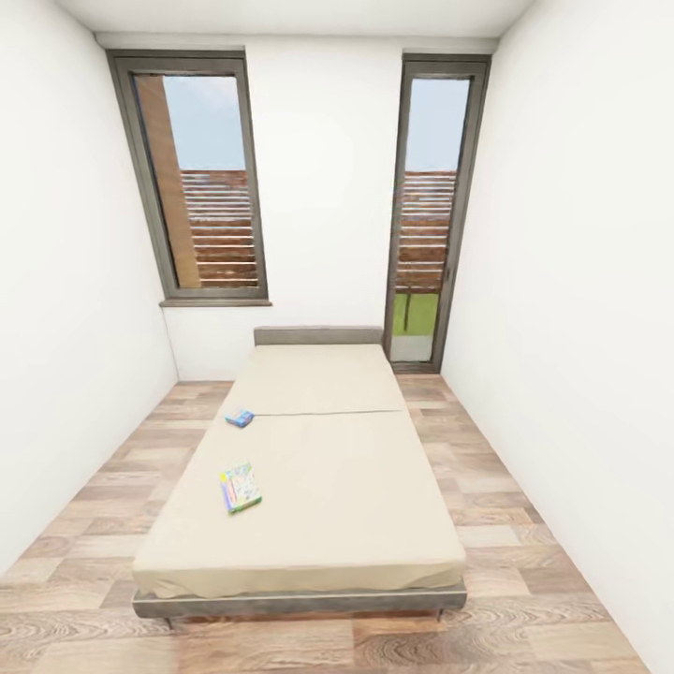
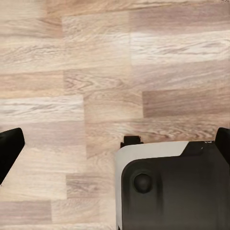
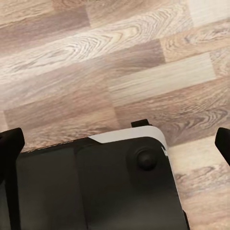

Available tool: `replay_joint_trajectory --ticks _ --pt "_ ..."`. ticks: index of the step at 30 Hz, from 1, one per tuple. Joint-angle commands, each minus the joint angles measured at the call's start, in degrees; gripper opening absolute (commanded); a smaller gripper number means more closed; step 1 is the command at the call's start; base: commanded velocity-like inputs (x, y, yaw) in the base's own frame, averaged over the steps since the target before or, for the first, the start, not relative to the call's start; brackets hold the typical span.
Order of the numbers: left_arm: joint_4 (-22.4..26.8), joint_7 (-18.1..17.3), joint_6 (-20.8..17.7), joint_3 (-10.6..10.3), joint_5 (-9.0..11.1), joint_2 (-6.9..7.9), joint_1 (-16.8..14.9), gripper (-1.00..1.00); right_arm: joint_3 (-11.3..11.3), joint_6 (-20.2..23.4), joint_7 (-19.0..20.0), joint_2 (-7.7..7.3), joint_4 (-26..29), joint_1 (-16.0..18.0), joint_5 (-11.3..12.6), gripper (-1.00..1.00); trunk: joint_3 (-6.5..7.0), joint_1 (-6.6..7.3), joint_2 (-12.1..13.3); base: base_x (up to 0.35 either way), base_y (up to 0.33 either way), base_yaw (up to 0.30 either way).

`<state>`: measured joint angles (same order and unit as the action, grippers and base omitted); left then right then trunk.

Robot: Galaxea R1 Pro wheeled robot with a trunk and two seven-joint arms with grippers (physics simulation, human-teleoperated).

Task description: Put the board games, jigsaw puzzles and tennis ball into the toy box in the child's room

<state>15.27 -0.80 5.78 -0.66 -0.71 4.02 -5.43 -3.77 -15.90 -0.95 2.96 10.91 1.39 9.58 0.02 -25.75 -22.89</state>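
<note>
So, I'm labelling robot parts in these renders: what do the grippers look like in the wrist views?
Little shows: each gripper has black, matte fingertips at the frame edges, left gripper and right gripper alike. Below them sits the robot's base, black with a white rim and a round black knob, above wood floor.

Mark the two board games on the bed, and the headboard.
small blue box [image 1: 240,418], head view, centre of its top face.
pale green multicoloured box [image 1: 241,488], head view, middle of its printed lid.
headboard [image 1: 318,335], head view, middle of its grey front.
</note>
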Motion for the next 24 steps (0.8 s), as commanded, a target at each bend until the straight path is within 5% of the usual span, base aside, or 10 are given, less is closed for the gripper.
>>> replay_joint_trajectory --ticks 1,11,24 --pt "-0.1 -0.1 0.2 -0.1 -0.1 0.02 0.0 1.0 -0.4 -0.2 0.1 0.07 0.0 0.0 0.1 1.0 -0.02 -0.03 0.0 0.134 0.106 0.0" --pt "-0.1 0.0 0.3 -0.1 -0.1 0.02 0.0 1.0 -0.4 0.0 0.0 0.11 0.0 0.0 0.2 1.0 -0.02 -0.03 0.0 0.176 0.102 0.0" --pt "-0.1 0.0 0.3 -0.1 -0.1 0.02 0.0 1.0 -0.4 0.0 0.0 0.12 0.0 0.0 0.2 1.0 -0.02 -0.03 0.0 0.024 0.014 0.0"
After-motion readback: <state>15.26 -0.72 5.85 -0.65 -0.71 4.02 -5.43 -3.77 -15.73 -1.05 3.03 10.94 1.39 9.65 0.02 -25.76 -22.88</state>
